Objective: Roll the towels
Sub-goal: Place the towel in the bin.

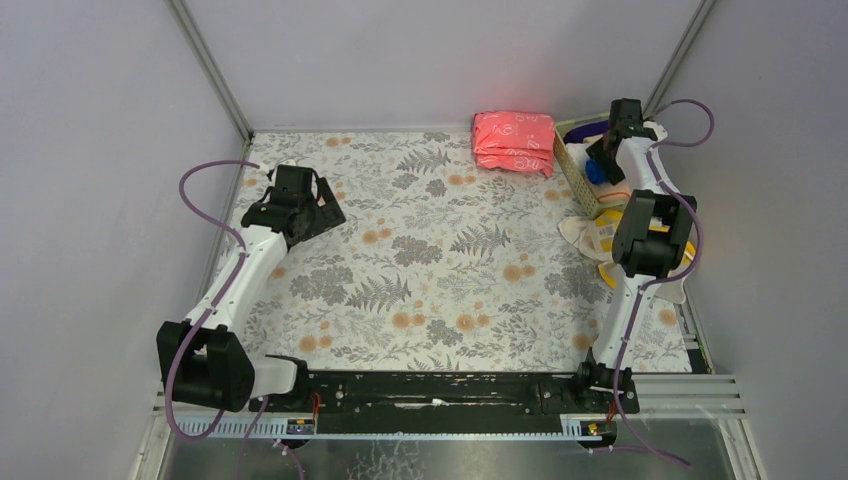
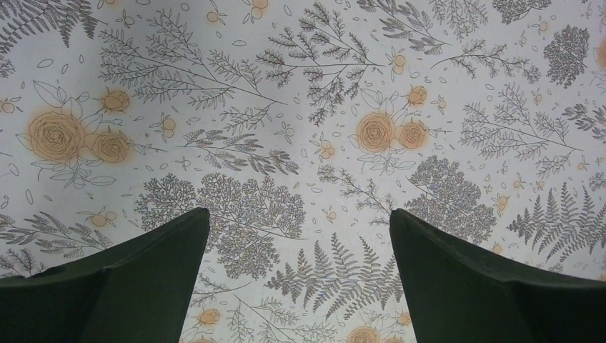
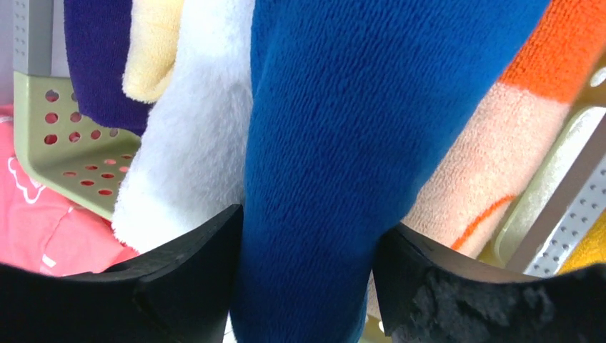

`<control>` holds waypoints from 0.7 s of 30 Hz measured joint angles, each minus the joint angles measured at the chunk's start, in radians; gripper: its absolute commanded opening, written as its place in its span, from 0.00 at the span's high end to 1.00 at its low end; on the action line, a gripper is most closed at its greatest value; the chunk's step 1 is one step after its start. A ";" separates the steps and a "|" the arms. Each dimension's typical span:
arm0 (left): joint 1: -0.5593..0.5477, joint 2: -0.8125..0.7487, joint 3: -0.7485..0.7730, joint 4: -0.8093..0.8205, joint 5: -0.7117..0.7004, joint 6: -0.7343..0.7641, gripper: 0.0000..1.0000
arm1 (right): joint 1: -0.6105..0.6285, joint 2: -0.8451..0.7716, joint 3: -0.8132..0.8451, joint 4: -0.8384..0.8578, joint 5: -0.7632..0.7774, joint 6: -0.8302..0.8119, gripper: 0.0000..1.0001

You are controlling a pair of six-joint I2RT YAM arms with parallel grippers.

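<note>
My right gripper [image 3: 309, 243] is partly open around the royal blue towel [image 3: 336, 143], its jaws on both sides of the cloth. It sits over the green perforated basket [image 1: 575, 175] at the far right. Beside the blue towel in the basket are a cream-white towel [image 3: 193, 143], an orange and white towel [image 3: 514, 128], a pale yellow cloth [image 3: 154, 43] and a dark purple cloth [image 3: 96, 57]. The blue towel [image 1: 596, 172] shows under the right gripper [image 1: 603, 158] from above. My left gripper [image 2: 299, 213] is open and empty above the floral tablecloth [image 2: 300, 107], at the far left [image 1: 325, 212].
A folded pink stack [image 1: 513, 142] lies at the back, left of the basket, and shows in the right wrist view [image 3: 43, 229]. A yellow printed towel [image 1: 603, 238] and a cream cloth [image 1: 578, 232] lie on the table under my right arm. Grey walls enclose the table.
</note>
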 measured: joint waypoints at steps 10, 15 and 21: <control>0.005 0.000 -0.013 0.003 0.026 0.000 0.03 | 0.013 -0.073 -0.069 0.000 0.003 -0.001 0.17; 0.005 0.000 -0.016 0.005 0.041 0.000 0.03 | 0.013 -0.115 -0.083 -0.003 0.021 -0.014 0.10; 0.005 -0.008 -0.022 0.007 0.049 0.000 0.02 | 0.013 -0.229 -0.132 -0.003 0.035 -0.053 0.05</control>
